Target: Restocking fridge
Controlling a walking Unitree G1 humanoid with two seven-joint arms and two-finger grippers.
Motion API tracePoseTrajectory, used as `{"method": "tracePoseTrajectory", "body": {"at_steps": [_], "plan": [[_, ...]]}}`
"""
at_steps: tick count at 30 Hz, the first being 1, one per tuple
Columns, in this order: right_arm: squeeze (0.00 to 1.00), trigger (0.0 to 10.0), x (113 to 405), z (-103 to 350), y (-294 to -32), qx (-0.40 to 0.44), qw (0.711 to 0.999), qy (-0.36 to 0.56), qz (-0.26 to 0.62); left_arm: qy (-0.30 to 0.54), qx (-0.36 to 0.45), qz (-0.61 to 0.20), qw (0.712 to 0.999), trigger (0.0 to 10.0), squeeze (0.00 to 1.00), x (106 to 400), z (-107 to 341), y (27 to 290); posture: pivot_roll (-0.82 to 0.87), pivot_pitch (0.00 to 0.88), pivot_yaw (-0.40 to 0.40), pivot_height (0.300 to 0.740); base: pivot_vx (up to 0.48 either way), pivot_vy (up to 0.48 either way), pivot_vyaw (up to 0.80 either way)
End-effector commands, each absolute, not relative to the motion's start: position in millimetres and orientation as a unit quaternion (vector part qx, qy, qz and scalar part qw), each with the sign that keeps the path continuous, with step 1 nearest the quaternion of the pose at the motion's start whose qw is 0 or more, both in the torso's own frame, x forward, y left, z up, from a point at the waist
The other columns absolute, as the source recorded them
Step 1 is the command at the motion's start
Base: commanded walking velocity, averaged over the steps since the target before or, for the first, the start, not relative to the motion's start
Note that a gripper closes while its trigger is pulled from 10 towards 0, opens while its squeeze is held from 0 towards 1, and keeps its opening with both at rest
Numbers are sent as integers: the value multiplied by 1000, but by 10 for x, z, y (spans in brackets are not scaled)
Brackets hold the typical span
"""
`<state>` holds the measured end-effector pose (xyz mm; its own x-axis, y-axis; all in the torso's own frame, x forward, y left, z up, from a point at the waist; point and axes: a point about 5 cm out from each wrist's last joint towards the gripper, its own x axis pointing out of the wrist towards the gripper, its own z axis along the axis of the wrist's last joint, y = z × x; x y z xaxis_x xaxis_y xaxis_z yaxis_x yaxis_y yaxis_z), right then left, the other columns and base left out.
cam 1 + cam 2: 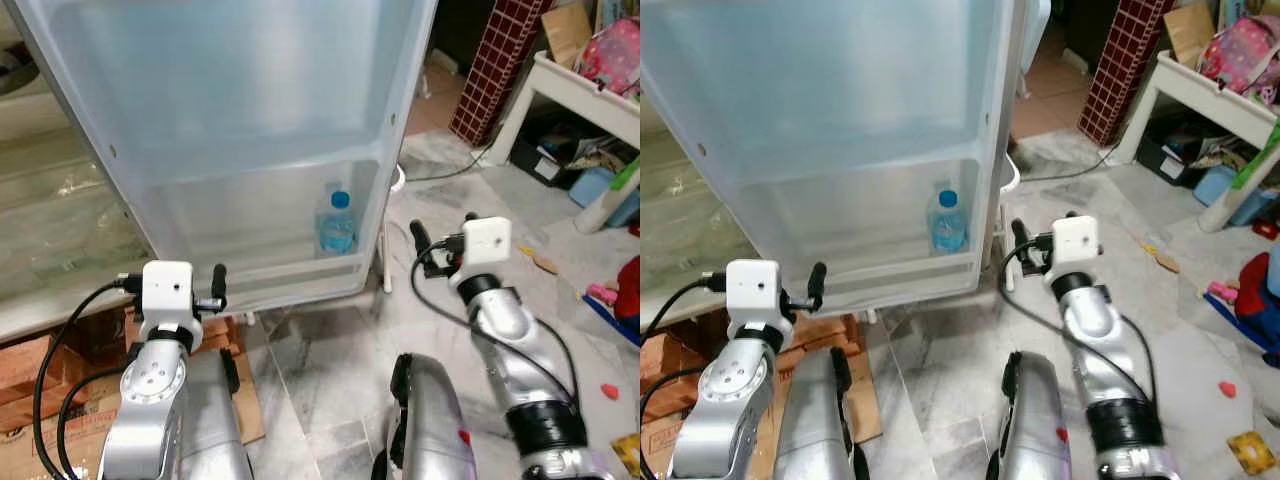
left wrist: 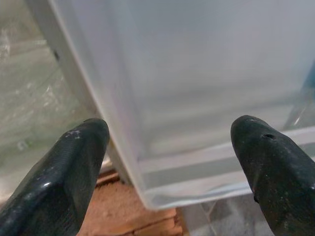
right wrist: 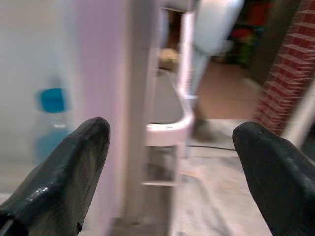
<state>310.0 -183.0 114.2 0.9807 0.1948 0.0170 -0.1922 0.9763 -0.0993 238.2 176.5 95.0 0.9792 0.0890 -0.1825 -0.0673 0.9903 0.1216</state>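
Observation:
The fridge door (image 1: 240, 120) stands swung open in front of me, its pale inner side facing me. A clear water bottle with a blue cap (image 1: 337, 225) stands upright in the right end of the door's bottom shelf (image 1: 250, 270). My left gripper (image 2: 172, 162) is open and empty, held just before the door's lower left corner. My right gripper (image 3: 172, 167) is open and empty too, raised to the right of the door's free edge, with the bottle (image 3: 50, 128) showing blurred through the door beside one finger.
The fridge's glass shelves (image 1: 50, 220) lie at the left. Red bricks (image 1: 40, 370) sit on flat cardboard on the floor below them. A white stool (image 3: 170, 118) stands behind the door edge. At the right are a brick-patterned pillar (image 1: 495, 70), a cluttered white table (image 1: 570, 90) and toys on the marble floor (image 1: 330, 380).

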Motion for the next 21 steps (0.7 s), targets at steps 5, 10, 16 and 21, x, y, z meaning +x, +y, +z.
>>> {"method": "tracePoseTrajectory", "body": {"at_steps": [5,10,16,21], "plan": [[0,10000,3131,1245,-1745,6,992,-33,118,92,63,38,993,10000,0,2403,933,1782,62,0,-6,480,0,0,0],[0,10000,3138,1289,-1638,45,991,-29,123,88,61,29,994,10000,0,2440,926,1734,55,0,-3,489,0,0,0],[0,10000,3115,1305,-1570,48,988,-34,139,87,60,27,994,10000,0,2457,910,1731,47,0,6,517,0,0,0],[0,10000,3112,1312,-1568,51,989,-33,138,91,66,27,993,10000,0,2496,888,1720,40,0,12,550,0,0,0]]}}
